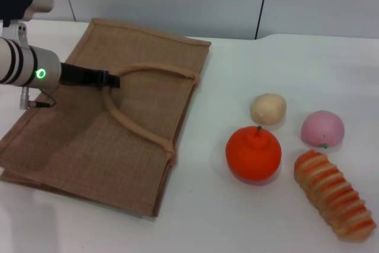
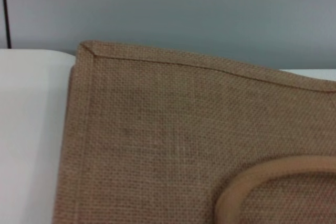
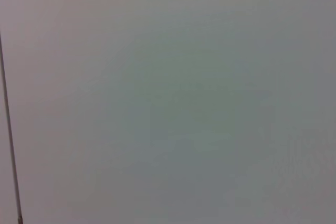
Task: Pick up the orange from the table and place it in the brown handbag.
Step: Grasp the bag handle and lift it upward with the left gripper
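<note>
On the table [image 1: 237,229], left side: the brown handbag [image 1: 89,146] lies flat, one loop handle [image 1: 148,70] arching over its face. Left gripper [image 1: 111,79] sits at that handle's top; black fingers are still closing around the rope. Left wrist view: jute weave, trimmed corner, curve of handle. The orange [image 1: 253,153] rests right of the bag, apart from it, near a beige ball [image 1: 268,109], pink fruit [image 1: 322,129], striped bread piece [image 1: 334,195]. Right gripper out of sight
</note>
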You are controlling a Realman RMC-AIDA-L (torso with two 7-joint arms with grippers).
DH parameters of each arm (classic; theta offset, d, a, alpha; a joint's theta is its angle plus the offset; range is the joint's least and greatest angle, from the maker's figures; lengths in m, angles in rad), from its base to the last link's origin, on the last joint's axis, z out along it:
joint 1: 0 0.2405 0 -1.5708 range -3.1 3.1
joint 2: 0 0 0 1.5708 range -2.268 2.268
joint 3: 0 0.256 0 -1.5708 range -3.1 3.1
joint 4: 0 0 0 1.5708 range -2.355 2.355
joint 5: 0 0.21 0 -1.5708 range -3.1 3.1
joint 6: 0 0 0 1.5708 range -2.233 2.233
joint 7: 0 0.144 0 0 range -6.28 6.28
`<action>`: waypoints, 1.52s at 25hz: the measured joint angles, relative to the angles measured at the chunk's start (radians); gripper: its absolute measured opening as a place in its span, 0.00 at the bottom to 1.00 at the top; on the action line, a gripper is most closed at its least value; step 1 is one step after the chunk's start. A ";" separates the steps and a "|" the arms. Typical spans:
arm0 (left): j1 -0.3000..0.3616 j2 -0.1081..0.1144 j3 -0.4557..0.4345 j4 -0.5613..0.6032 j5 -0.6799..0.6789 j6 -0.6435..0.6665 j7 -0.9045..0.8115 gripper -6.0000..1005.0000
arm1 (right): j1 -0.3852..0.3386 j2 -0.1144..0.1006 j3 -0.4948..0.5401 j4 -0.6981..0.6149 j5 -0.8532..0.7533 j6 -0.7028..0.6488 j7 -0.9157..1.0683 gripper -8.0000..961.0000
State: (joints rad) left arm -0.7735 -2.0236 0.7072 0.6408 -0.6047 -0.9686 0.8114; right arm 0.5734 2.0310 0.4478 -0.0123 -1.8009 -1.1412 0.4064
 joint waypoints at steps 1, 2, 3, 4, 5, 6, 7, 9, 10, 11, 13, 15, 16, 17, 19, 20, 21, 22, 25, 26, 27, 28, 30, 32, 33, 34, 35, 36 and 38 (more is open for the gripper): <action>-0.003 0.000 0.000 -0.006 0.000 0.000 0.003 0.52 | 0.000 0.000 0.000 0.000 0.000 0.000 0.000 0.92; -0.006 0.000 0.000 -0.012 0.000 -0.001 0.006 0.51 | 0.000 0.000 0.000 0.000 0.000 0.000 0.000 0.92; -0.009 0.001 0.000 -0.018 0.000 -0.001 0.008 0.50 | 0.000 0.000 0.000 0.000 0.000 0.000 0.000 0.92; -0.012 0.002 0.000 -0.024 0.000 -0.002 0.009 0.49 | 0.000 0.000 0.001 0.000 0.000 0.000 0.000 0.92; -0.015 0.002 0.000 -0.029 0.000 -0.002 0.009 0.48 | 0.000 0.000 0.001 0.001 0.000 0.000 0.000 0.92; -0.017 0.004 0.000 -0.035 0.001 -0.005 0.009 0.47 | 0.000 0.000 0.001 0.001 0.000 0.000 0.000 0.92; -0.019 0.004 0.000 -0.039 0.001 -0.007 0.009 0.46 | 0.000 0.000 0.002 0.001 0.000 0.000 0.000 0.92; -0.022 0.005 0.000 -0.043 0.001 -0.009 0.009 0.44 | 0.000 0.000 0.002 0.002 0.000 0.000 0.000 0.92; -0.023 0.005 0.000 -0.044 0.001 -0.009 0.009 0.43 | 0.000 0.000 0.002 0.002 0.000 0.000 0.000 0.92; -0.023 0.005 0.000 -0.044 0.001 -0.009 0.009 0.42 | 0.000 0.000 0.002 0.002 0.000 0.000 0.000 0.92; -0.023 0.005 0.000 -0.044 0.002 -0.011 0.009 0.40 | 0.000 0.000 0.003 0.002 0.000 0.000 0.000 0.92; -0.023 0.005 0.000 -0.044 0.002 -0.013 0.009 0.38 | 0.000 0.000 0.003 0.002 0.000 0.000 0.000 0.92; -0.023 0.005 0.000 -0.044 0.002 -0.013 0.009 0.37 | 0.000 0.000 0.002 0.002 0.000 0.000 0.000 0.92; -0.023 0.005 0.000 -0.044 0.002 -0.013 0.009 0.37 | 0.000 0.000 0.002 0.002 0.000 0.000 0.000 0.92; -0.023 0.005 0.000 -0.044 0.002 -0.016 0.009 0.35 | 0.000 0.000 0.002 0.002 0.000 0.000 0.000 0.92; -0.023 0.005 0.000 -0.045 0.002 -0.018 0.009 0.34 | 0.000 0.000 0.001 0.002 0.000 0.000 0.000 0.92; -0.023 0.005 0.000 -0.045 0.002 -0.021 0.009 0.32 | 0.000 0.000 0.001 0.002 0.000 0.000 0.000 0.92; -0.023 0.005 0.000 -0.045 0.002 -0.024 0.008 0.29 | 0.000 0.000 0.001 0.002 0.000 0.000 0.000 0.92; -0.023 0.005 0.000 -0.046 0.002 -0.028 0.006 0.22 | 0.000 0.000 0.000 0.002 0.000 0.000 0.000 0.92; -0.023 0.005 0.000 -0.046 0.002 -0.029 0.004 0.19 | 0.000 0.000 0.000 0.002 0.000 0.000 0.000 0.92; -0.022 0.005 0.000 -0.046 0.002 -0.029 0.004 0.18 | 0.000 0.000 0.000 0.002 0.000 0.000 0.000 0.92; -0.022 0.005 0.000 -0.046 0.002 -0.029 0.004 0.17 | 0.000 0.000 0.000 0.002 0.000 0.000 0.000 0.92; -0.020 0.006 0.000 -0.046 0.000 -0.028 0.004 0.14 | 0.000 0.000 0.000 0.002 0.000 0.000 0.000 0.92; -0.018 0.005 -0.004 -0.045 -0.007 -0.023 0.008 0.13 | 0.000 0.000 0.000 0.002 0.000 0.000 0.000 0.92; -0.016 0.004 -0.006 -0.043 -0.011 -0.021 0.012 0.13 | 0.000 0.000 0.000 0.001 0.000 0.000 0.000 0.92; -0.014 0.002 -0.009 -0.041 -0.019 -0.019 0.020 0.13 | 0.000 0.000 0.001 0.002 0.000 0.000 0.000 0.92; -0.012 0.000 -0.010 -0.039 -0.035 -0.017 0.033 0.13 | -0.001 0.000 0.001 0.002 0.000 0.000 0.000 0.92; -0.010 0.000 -0.011 -0.038 -0.053 -0.017 0.048 0.13 | -0.001 0.000 0.001 0.002 0.000 0.000 0.000 0.92; -0.001 -0.002 -0.012 -0.038 -0.123 -0.023 0.098 0.13 | -0.002 0.000 0.000 0.001 0.000 0.000 0.001 0.92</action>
State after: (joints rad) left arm -0.7744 -2.0257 0.6954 0.6030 -0.7282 -0.9915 0.9098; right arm 0.5712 2.0310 0.4473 -0.0108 -1.8010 -1.1414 0.4071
